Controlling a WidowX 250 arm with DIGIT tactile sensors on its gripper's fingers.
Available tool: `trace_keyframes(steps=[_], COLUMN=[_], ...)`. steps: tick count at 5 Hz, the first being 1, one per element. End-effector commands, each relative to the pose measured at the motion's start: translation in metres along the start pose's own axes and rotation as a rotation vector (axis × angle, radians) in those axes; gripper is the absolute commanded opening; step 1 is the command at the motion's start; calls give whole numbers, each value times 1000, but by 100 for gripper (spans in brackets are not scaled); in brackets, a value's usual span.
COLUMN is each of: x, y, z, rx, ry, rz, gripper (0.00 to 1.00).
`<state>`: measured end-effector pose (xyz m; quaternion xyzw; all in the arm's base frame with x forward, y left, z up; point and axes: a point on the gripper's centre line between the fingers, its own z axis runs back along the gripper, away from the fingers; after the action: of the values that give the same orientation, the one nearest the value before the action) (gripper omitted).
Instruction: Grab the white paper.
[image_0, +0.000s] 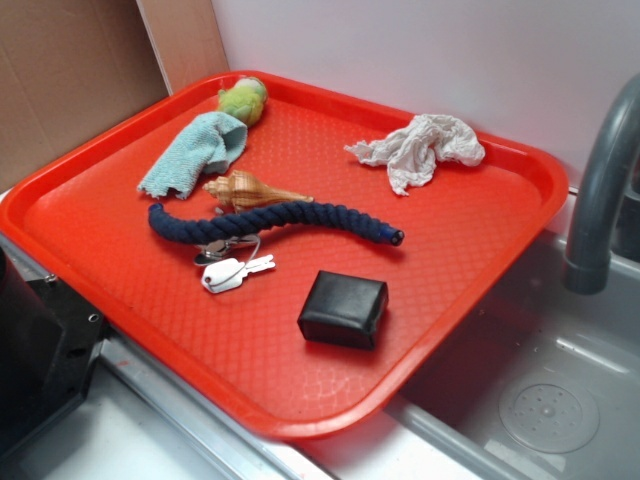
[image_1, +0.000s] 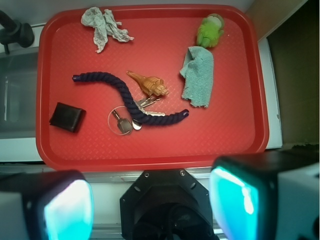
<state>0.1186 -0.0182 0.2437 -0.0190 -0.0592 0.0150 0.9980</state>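
Nearest the wrist camera, the gripper hangs back off the tray's near edge with its fingers spread wide and nothing between them. Across the red tray lie a black box, keys, a blue rope and a shell. Farthest off, in the corner toward the faucet, sits the white paper, apart from everything else. It looks featherlight, soft and easily crushed, so a pinch over the bunched middle seems safer than its thin trailing ends, which would likely slip or tear.
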Motion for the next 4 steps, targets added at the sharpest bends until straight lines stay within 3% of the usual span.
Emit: trace_keyframes(steps=[1,2,3,4], x=[0,45,92,99], y=[0,4,1,1], z=[0,-45,-78,-90], rx=[0,-70,8,13], ry=[0,-77,-136,-119], rz=[0,-132,-186,-224], gripper=[100,100,100,100])
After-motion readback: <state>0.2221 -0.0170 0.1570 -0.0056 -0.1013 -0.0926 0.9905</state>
